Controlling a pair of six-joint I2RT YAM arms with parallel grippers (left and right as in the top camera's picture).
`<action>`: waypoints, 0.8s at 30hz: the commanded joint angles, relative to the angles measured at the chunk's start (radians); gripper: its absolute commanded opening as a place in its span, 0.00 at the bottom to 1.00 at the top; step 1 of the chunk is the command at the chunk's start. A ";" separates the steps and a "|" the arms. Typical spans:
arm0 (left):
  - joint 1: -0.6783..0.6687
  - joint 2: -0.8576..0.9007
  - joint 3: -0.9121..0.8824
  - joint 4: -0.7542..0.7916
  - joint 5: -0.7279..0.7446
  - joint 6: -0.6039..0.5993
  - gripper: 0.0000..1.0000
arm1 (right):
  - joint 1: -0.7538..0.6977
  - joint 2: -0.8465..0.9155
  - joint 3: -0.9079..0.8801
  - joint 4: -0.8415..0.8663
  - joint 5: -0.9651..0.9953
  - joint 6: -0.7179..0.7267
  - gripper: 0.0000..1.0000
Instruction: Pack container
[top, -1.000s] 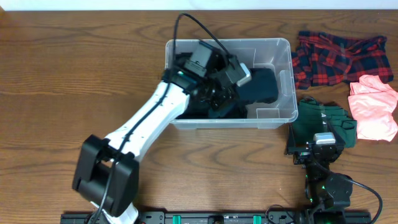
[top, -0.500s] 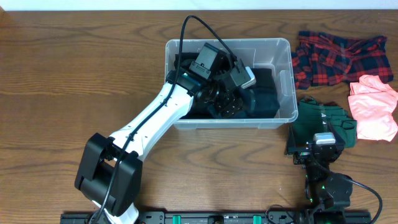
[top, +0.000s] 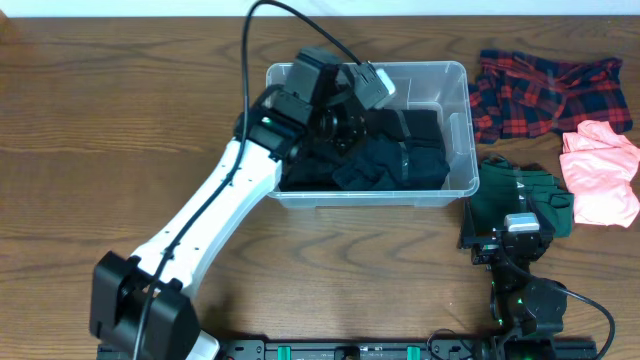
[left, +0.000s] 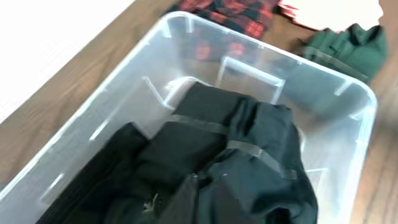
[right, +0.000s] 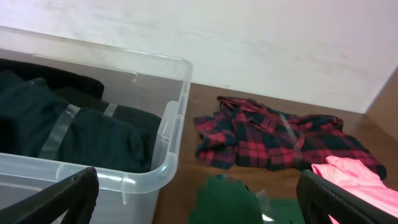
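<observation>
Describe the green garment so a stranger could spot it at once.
Find the clear container on the table. Three garments lie to its right; the green garment is by its near right corner. It alone is dark green: the shirt behind is red plaid, and a pink garment lies beside it.

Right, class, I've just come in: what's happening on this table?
A two-armed robot is packing clothes. The left arm is rising over the clear container, above the dark clothing lying in it; whether its tool holds anything cannot be seen. The right tool sits open by the green garment. A red plaid shirt and a pink garment lie outside on the table.
</observation>
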 joint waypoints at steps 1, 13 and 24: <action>0.003 -0.005 0.024 -0.014 -0.154 -0.089 0.06 | -0.009 -0.004 -0.002 -0.003 0.010 -0.015 0.99; 0.284 -0.101 0.024 -0.105 -0.971 -0.355 0.28 | -0.009 -0.004 -0.002 -0.003 0.010 -0.015 0.99; 0.838 -0.098 -0.003 -0.104 -1.015 -0.356 0.98 | -0.009 -0.004 -0.002 -0.003 0.010 -0.015 0.99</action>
